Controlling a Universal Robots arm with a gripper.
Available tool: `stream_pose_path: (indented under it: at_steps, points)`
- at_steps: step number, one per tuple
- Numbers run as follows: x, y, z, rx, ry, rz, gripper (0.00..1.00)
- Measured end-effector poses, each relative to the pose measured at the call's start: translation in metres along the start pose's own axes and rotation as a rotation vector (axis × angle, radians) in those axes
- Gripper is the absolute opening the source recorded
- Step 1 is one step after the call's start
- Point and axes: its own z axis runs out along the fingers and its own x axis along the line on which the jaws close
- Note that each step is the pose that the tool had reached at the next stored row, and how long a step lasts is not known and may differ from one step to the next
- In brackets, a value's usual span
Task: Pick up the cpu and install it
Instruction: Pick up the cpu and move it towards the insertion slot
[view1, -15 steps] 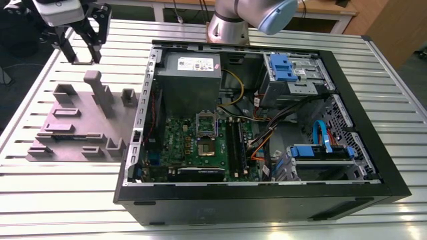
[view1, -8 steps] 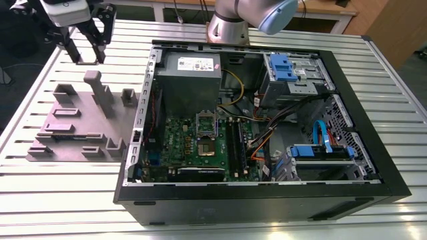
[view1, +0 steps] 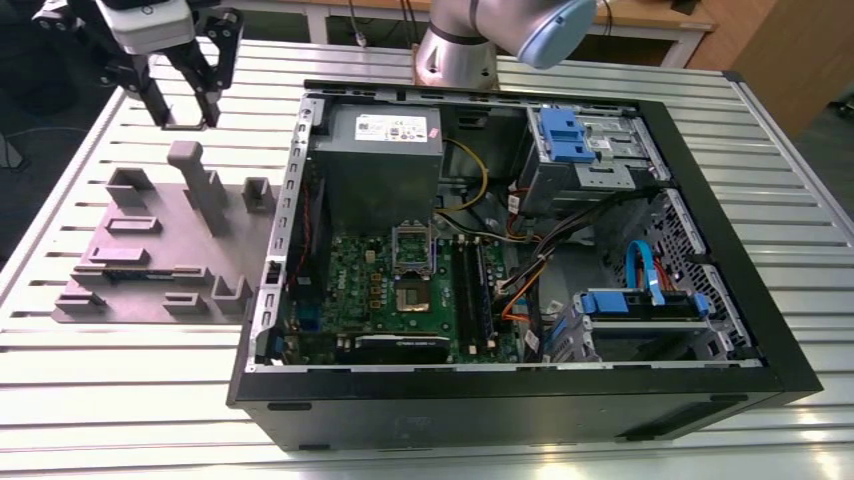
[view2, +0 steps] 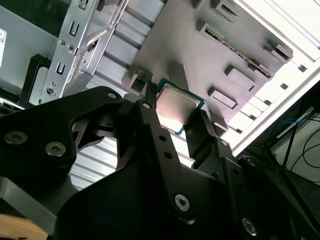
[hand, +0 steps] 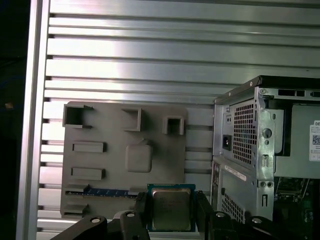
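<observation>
So the pincer (view1: 187, 112) is clamped on the cpu (hand: 171, 209) by two opposite edges, up over the desk (view1: 134, 400) by the grey tray (hand: 115, 165). In the exterior view that's about 10 o'clock from the open PC case (view1: 534, 250). I'd guess the chip's light, stiff, slick on top and delicate underneath, so edges are the place to grab.

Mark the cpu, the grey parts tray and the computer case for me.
cpu (hand: 171, 207): first wrist view, centre of its metal top.
grey parts tray (hand: 115, 167): first wrist view, bare flat surface.
computer case (view1: 534, 400): exterior view, black outer side wall.
</observation>
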Motion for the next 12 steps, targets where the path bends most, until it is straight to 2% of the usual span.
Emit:
stream_pose_path:
  at_steps: [5,12]
  points:
    - [-0.0074,-0.0002,0.0000,-0.0001,0.0000,0.000,0.47]
    - [-0.0220,-0.0006,0.0000,0.0000,0.0000,0.000,0.47]
